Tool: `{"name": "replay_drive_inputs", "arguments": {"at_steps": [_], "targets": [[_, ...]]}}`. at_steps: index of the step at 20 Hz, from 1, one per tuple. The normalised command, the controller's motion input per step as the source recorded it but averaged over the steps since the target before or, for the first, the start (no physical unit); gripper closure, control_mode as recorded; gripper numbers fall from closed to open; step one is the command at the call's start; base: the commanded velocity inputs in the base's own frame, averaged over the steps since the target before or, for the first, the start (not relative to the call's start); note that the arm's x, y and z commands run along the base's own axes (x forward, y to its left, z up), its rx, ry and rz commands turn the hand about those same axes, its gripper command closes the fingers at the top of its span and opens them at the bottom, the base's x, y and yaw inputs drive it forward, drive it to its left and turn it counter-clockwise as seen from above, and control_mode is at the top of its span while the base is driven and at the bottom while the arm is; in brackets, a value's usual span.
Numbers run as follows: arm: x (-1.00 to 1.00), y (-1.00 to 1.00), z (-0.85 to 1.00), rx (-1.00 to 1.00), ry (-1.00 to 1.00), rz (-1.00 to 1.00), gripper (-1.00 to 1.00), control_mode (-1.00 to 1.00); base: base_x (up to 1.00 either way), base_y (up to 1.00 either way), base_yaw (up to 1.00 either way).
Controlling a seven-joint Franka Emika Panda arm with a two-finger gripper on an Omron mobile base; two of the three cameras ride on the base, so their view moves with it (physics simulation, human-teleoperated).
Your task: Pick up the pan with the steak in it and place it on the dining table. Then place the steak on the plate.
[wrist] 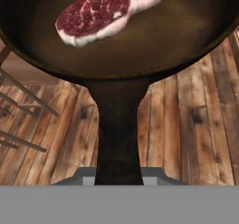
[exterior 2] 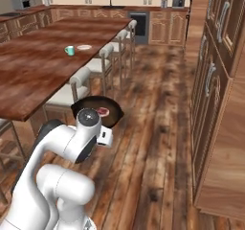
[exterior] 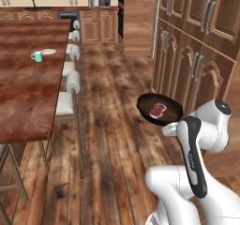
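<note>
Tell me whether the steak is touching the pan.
Touching. The hand view shows the steak lying flat on the pan floor, no gap beneath it.

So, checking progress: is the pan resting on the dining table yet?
No, the pan is in the air over the wooden floor, apart from the dining table.

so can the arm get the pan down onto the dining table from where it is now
Probably not yet. The gripper is shut on the pan handle, steak inside, but the pan hangs over the wood floor, apart from the dining table, with stools along that edge. The base likely must drive closer.
</note>
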Motion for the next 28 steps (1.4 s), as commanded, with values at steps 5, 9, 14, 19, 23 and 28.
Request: {"name": "replay_drive_inputs", "arguments": {"at_steps": [5, 9, 14, 19, 23, 28], "targets": [[0.00, 0.00, 0.00, 0.00, 0.00, 0.00, 1.00, 1.00, 0.01, -0.27, 0.00], [0.00, 0.00, 0.00, 0.00, 0.00, 0.00, 1.00, 1.00, 0.54, -0.15, 0.00], [0.00, 0.00, 0.00, 0.00, 0.00, 0.00, 1.00, 1.00, 0.80, -0.25, -0.01], [0.00, 0.00, 0.00, 0.00, 0.00, 0.00, 1.00, 1.00, 0.89, -0.32, -0.03], [0.00, 0.00, 0.00, 0.00, 0.00, 0.00, 1.00, 1.00, 0.99, -0.39, -0.08], [0.00, 0.00, 0.00, 0.00, 0.00, 0.00, 1.00, 1.00, 1.00, -0.34, -0.10]]}}
